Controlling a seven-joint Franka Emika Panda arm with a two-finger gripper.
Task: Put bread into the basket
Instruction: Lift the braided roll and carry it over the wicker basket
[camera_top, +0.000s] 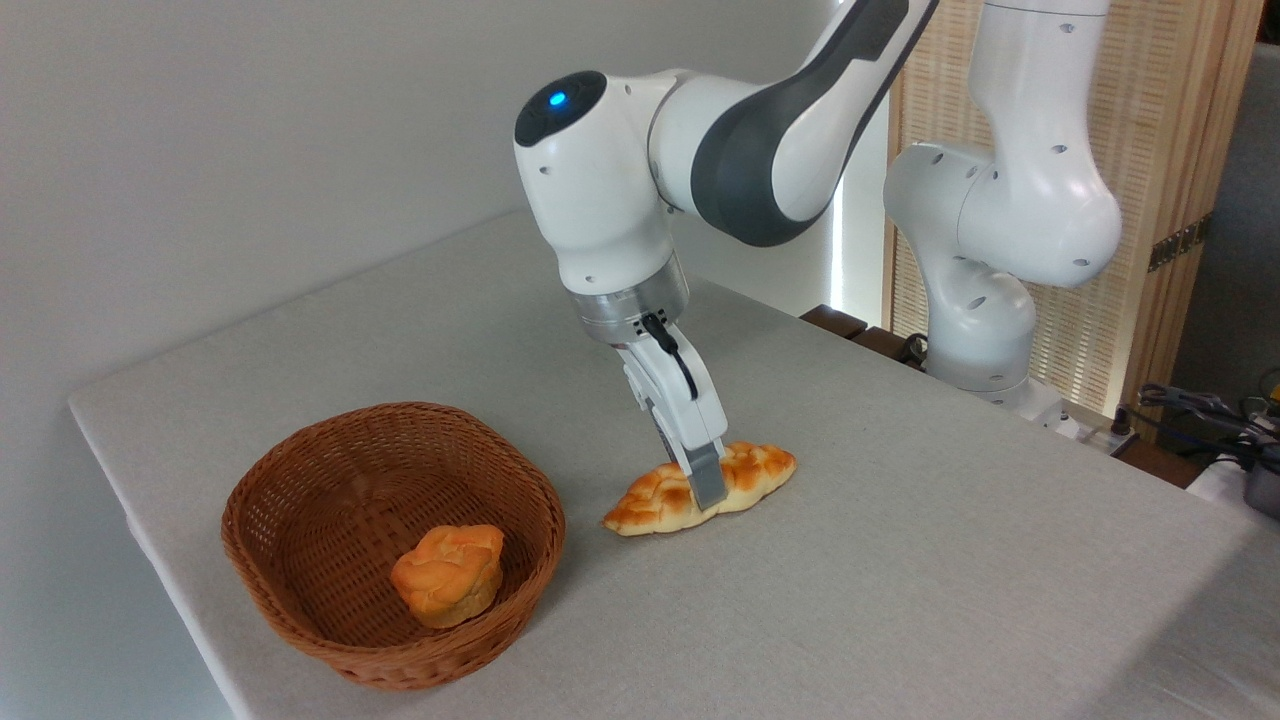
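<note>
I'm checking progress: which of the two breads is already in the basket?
The round bun; the long loaf lies on the table under the gripper.

camera: single fixed view | high, oblique across table (900, 600) corner | faces arm base, wall | mid-range

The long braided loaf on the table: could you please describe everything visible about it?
The long braided loaf has pale cream sides, a golden-orange glazed crust and pointed ends. It lies flat on the grey table, right of the round brown wicker basket, not touching it. The white gripper straddles its middle; only the near finger shows.
</note>
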